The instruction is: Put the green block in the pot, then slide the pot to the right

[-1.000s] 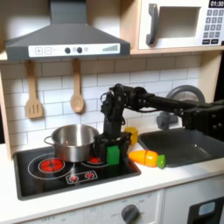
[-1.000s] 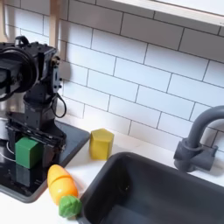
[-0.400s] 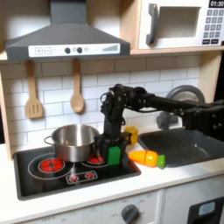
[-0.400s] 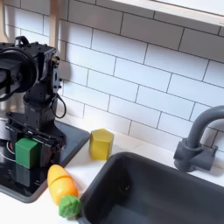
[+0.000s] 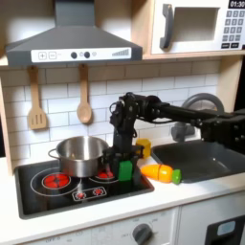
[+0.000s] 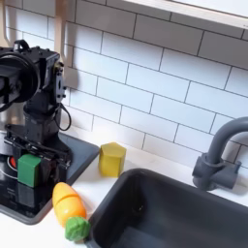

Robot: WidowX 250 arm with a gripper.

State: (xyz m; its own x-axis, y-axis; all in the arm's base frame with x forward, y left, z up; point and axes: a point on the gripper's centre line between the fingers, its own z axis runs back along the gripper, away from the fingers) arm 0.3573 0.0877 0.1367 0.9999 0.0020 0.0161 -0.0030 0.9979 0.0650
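Two steps to do, neither finished yet

I have my gripper (image 5: 122, 165) lowered over the green block (image 5: 123, 170), which sits on the stovetop (image 5: 57, 196) near its right edge in the first exterior view, just beside the pot (image 5: 79, 153). In the second exterior view the green block (image 6: 29, 170) shows between the dark parts of my gripper (image 6: 31, 167), low over the stove surface. My fingers seem to stand on either side of the cube, but I cannot tell whether they have closed on it or are apart around it; the block looks to be resting on the stove, not lifted.

So I judge that I am at the grasp, the very start. The pot stands on the back left part of the stovetop in the first exterior view, and I see no green in it. What is left: close on the cube, raise it above the pot's rim, carry it across to the first exterior view's left, let it drop in, then push the pot sideways.

An orange toy (image 5: 161, 172) and a yellow block (image 6: 112, 159) lie on the table between the stove and the sink (image 6: 184, 208), near the side the pot may have to travel toward.
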